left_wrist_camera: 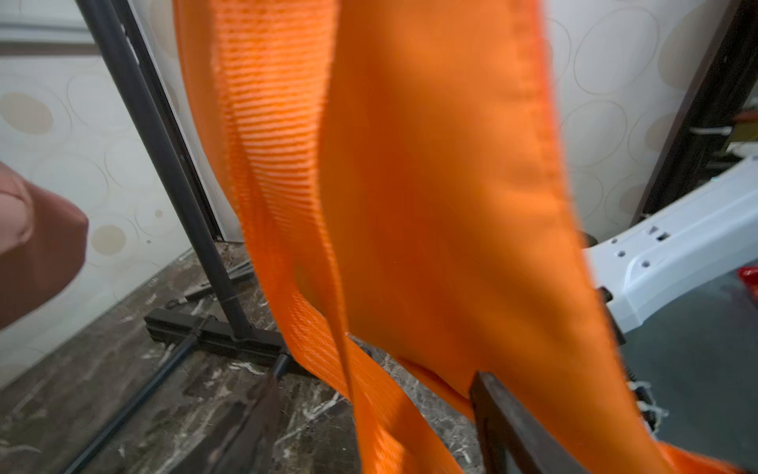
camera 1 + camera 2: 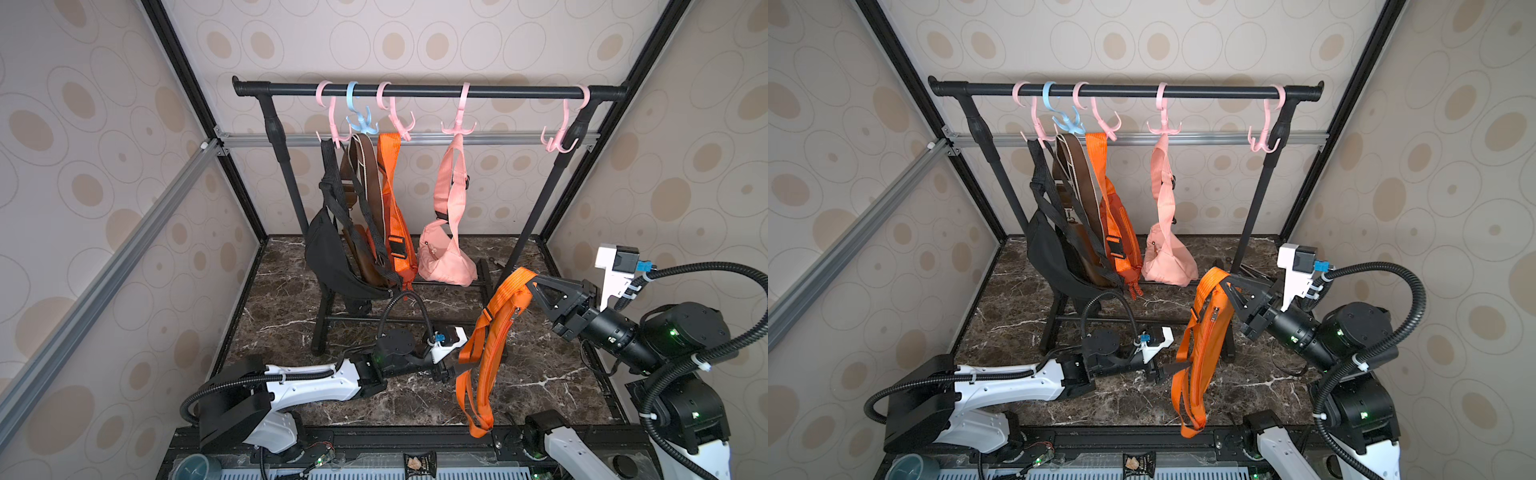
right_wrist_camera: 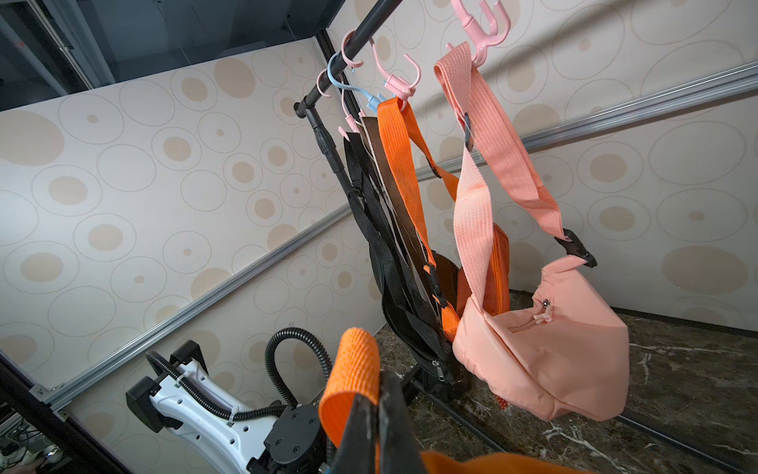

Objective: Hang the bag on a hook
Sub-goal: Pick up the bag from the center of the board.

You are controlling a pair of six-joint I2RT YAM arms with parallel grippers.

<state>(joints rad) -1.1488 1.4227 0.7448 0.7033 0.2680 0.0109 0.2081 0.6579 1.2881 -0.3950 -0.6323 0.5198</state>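
Dark marble tabletop (image 2: 552, 374) in front of me, bearing the black garment rack (image 2: 415, 90), whose two flat feet (image 2: 322, 328) rest directly on the stone.

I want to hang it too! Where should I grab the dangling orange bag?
Probably its strap at the top fold, from the right side, as the right gripper does: the orange bag then hangs straight below, leaving the loop open for the empty pink hook.

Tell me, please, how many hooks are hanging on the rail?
5, none apparently hidden: leftmost pink hook, blue hook, next pink hook beside it, mid-rail pink hook, and bare right-end pink hook.
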